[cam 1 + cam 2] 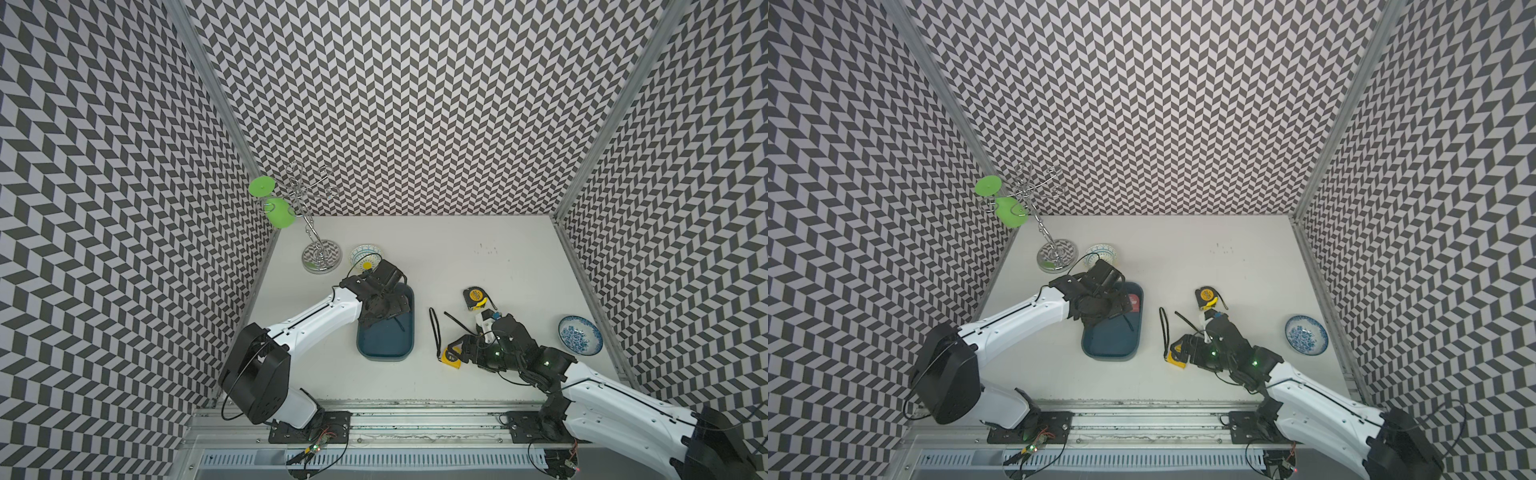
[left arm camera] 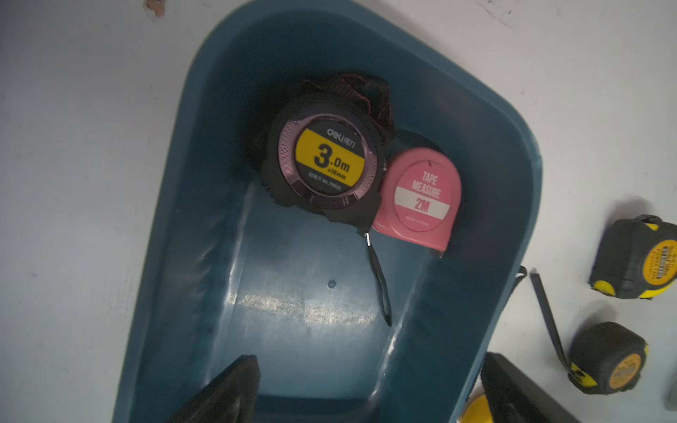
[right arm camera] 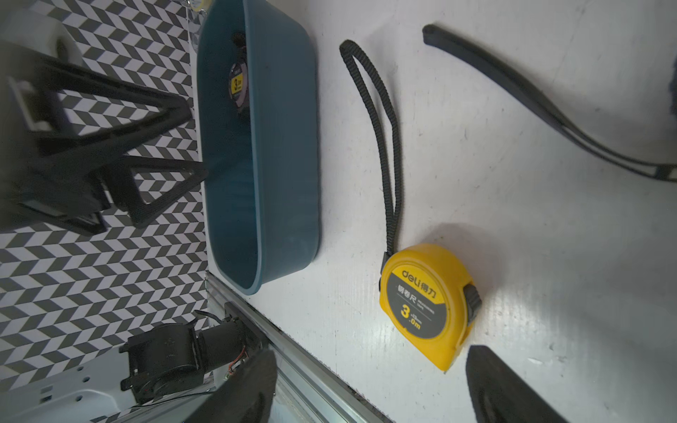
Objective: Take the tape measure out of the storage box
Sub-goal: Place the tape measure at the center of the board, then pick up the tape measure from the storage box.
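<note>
Storage box (image 2: pixel 293 311) floor bare beside huddled tape measures (image 2: pixel 329 161).

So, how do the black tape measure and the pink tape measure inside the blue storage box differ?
The black tape measure has a yellow label reading 3.0m; the pink tape measure has a white band reading 2M. The black one looks larger than the pink one. A dark wrist strap trails from the black one; no strap shows on the pink one. Both lie flat, label up, side by side at one end of the storage box.
</note>
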`<state>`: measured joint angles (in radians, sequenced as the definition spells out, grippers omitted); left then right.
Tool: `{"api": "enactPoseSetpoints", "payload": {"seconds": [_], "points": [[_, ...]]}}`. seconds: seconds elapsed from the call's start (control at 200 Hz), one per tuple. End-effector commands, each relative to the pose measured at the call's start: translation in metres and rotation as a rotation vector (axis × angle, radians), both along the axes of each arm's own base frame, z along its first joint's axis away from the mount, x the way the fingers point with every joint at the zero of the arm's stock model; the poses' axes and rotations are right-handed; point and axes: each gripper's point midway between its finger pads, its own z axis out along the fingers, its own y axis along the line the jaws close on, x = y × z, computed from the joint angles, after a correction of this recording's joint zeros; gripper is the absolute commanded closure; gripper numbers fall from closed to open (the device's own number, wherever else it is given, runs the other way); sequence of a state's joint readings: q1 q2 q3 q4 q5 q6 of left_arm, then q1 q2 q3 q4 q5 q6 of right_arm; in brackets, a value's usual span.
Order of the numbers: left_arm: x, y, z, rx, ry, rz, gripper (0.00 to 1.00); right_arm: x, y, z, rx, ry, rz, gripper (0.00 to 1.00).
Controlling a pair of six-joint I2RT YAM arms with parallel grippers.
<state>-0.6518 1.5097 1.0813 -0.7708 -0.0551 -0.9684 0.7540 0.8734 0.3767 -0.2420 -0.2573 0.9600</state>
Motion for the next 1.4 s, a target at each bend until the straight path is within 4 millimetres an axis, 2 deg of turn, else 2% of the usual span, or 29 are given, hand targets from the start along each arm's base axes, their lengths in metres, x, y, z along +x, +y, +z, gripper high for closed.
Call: {"api": "enactPoseSetpoints", "payload": {"seconds": [0.0, 0.165, 0.461, 0.556, 0.871, 1.397], "points": [[0.009, 0.004, -0.001, 0.035, -0.005, -0.005, 0.0, 0.011, 0.003, 0.019, 0.016, -0.068, -0.004, 0.13], [0.015, 0.001, -0.01, -0.012, 0.033, 0.059, 0.0, 0.014, 0.007, 0.024, 0.028, -0.061, 0.013, 0.1], [0.034, -0.005, 0.001, -0.1, 0.043, 0.278, 0.0, 0.023, 0.016, 0.041, 0.078, -0.038, 0.081, 0.03], [0.037, -0.003, -0.005, -0.103, 0.067, 0.342, 0.0, 0.031, 0.013, 0.044, 0.076, -0.034, 0.086, 0.0], [0.04, 0.003, -0.024, -0.118, 0.153, 0.522, 0.0, 0.043, 0.012, 0.053, 0.126, -0.007, 0.14, 0.0], [0.059, 0.017, -0.033, -0.123, 0.139, 0.716, 0.01, 0.051, 0.007, 0.055, 0.159, 0.001, 0.13, 0.01]]}}
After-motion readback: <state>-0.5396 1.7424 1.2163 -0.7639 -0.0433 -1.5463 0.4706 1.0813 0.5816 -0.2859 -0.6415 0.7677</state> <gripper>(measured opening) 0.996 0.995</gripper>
